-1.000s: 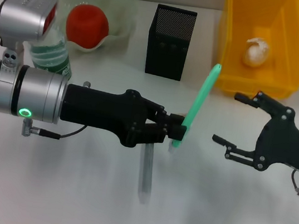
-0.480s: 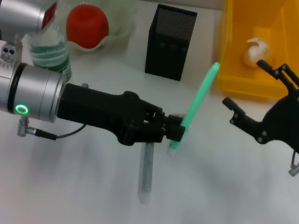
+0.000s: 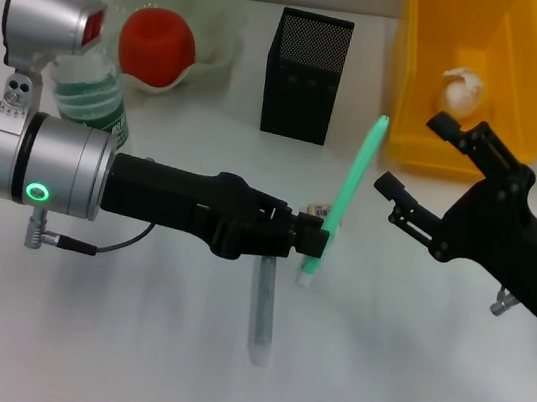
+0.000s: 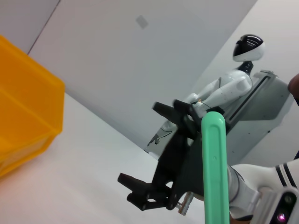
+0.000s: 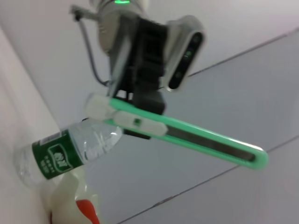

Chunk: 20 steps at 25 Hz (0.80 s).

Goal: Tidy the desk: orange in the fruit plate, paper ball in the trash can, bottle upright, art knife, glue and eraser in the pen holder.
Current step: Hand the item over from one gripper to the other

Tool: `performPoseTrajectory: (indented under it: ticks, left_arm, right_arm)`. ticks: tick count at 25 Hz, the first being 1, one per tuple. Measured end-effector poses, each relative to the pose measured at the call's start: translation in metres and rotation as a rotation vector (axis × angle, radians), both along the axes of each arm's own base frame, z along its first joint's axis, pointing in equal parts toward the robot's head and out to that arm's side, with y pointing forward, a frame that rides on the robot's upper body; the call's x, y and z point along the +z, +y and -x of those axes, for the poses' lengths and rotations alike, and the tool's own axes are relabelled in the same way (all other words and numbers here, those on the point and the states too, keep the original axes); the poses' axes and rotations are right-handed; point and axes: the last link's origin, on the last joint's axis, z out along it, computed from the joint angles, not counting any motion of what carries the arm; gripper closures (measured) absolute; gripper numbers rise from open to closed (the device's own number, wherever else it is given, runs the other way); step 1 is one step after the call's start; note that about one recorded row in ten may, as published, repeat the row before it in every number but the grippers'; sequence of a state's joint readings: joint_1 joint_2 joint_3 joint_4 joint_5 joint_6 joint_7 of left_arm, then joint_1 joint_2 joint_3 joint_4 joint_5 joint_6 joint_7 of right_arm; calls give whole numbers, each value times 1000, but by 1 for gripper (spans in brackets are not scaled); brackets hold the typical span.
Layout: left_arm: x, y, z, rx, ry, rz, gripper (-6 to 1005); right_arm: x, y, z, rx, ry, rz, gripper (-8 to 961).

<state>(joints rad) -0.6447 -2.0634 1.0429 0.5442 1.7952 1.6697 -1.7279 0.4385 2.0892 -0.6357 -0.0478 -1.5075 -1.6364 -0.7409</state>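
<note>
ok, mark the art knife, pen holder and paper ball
art knife (image 3: 351,188), head view, middle of the green handle
pen holder (image 3: 305,80), head view, front mesh wall
paper ball (image 3: 462,91), head view, centre of the wad

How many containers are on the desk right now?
3: the fruit plate far left, the pen holder in the middle, the trash can far right.

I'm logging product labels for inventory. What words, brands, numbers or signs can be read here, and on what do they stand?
Bottle, green label: white print and a round logo, too blurred to read.
Art knife, held by the left gripper: no readable text.
Right gripper, pen holder, trash can, fruit plate: no text visible.
</note>
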Motion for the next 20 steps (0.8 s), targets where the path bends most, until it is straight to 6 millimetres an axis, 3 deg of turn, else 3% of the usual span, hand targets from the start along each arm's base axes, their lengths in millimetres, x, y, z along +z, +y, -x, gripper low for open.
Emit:
performPoseTrajectory:
  ticks: [20]
  left_arm:
    - [6, 6, 4, 165, 56, 66, 842]
  right_arm:
    - [2, -12, 4, 208, -173, -198, 130]
